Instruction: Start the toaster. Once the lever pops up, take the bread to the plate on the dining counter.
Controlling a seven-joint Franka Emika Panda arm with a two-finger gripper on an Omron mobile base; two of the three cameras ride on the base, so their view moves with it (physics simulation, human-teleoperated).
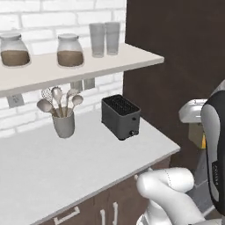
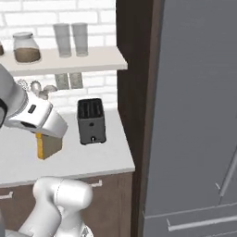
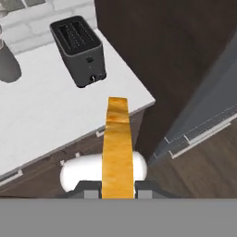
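The gripper is clamping the bread, its two dark fingertips pressing against either side of the slice's lower end in the hand view, so the golden slice is standing edge-on between them and reaching away from the hand. In the right base view the bread is hanging just below the white hand, lifted clear of the kitchen counter and well apart from the toaster, on the side away from the dark cabinet wall.

The toaster is sitting upright near the counter's right end, toward the back, close to the dark tall cabinet; its two slots are facing up and its small round knob is showing low on the front face. In the hand view the toaster is lying beyond the far tip of the bread, not touching it.

A grey utensil cup holding spoons is standing to the left of the toaster by the brick wall. On the shelf above, two jars and two glasses are resting
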